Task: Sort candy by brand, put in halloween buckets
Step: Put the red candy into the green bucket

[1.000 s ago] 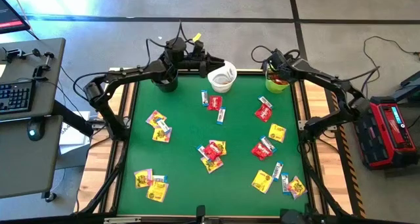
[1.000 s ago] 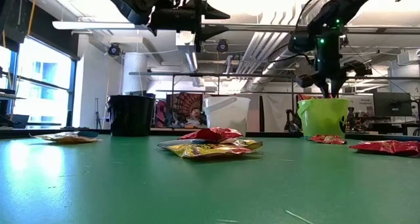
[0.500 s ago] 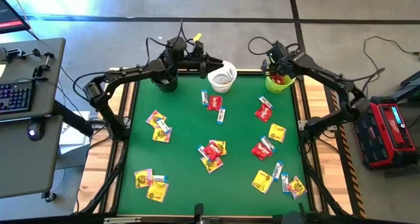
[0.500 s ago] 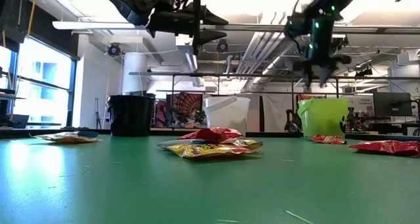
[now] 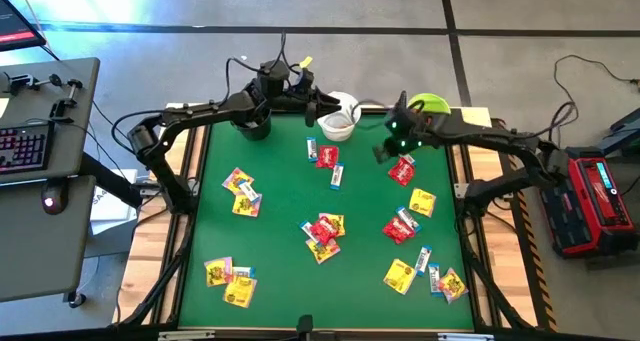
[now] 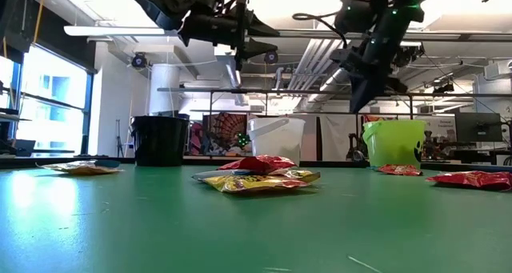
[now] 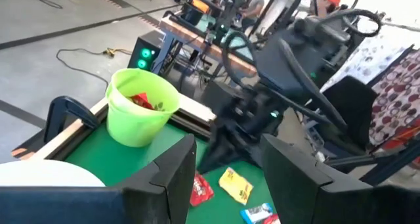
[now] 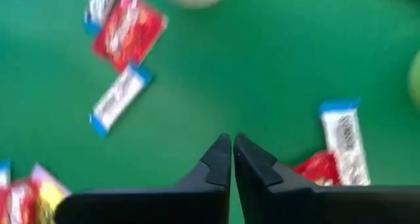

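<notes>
Candy lies scattered over the green mat: red packets, yellow ones and slim white-and-blue ones. Three buckets stand on their bases along the far edge: black, white and lime green, the green one with red candy inside. My left gripper hovers open and empty beside the white bucket, high over the far edge. My right gripper hangs shut and empty above the mat, pointing steeply down between the white bucket and a red packet.
Wooden rails frame the mat. A heap of red and yellow packets lies mid-table. More packets lie near the left side and along the near edge. Bare mat lies between the heaps. The arms stand at opposite sides of the table.
My right gripper has moved away from above the lime green bucket, swung toward the table's left and near side over the mat, tipped and rolled, and its fingers have shut with nothing between them. The candy on the mat has not moved.
</notes>
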Motion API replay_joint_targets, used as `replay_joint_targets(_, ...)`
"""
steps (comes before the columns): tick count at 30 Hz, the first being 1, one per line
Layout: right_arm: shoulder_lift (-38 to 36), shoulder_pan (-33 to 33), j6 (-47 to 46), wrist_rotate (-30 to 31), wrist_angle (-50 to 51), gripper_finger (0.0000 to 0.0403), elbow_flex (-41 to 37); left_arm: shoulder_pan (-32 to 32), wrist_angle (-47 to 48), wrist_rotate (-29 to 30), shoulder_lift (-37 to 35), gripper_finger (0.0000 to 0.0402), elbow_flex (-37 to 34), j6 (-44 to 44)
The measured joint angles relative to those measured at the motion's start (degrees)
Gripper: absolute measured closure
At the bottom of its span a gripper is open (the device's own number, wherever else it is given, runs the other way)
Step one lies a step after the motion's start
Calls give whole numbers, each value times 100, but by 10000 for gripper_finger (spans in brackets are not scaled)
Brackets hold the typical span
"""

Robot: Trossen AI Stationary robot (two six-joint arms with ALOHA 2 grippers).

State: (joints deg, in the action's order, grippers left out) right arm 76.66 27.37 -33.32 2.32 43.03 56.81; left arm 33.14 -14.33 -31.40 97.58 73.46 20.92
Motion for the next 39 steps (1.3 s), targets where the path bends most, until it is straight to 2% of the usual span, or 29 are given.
replay_joint_targets(3,11,-307,206,-18,214,361,-190,-26,51,0,0,239,1,-124)
replay_joint_targets(6,13,-473,362,-78,175,311,-403,-49,100,0,0,239,1,-216)
replay_joint_targets(11,15,-424,506,-1,-154,221,-873,-59,95,1,0,239,1,-312)
replay_joint_targets(15,17,-295,511,193,-293,183,-1181,-59,113,2,0,239,1,-311)
replay_joint_targets(25,17,-37,105,567,-867,176,-1812,-65,123,9,0,239,0,-193)
replay_joint_targets(39,30,270,229,814,-1078,176,-1842,-276,127,15,0,239,0,-161)
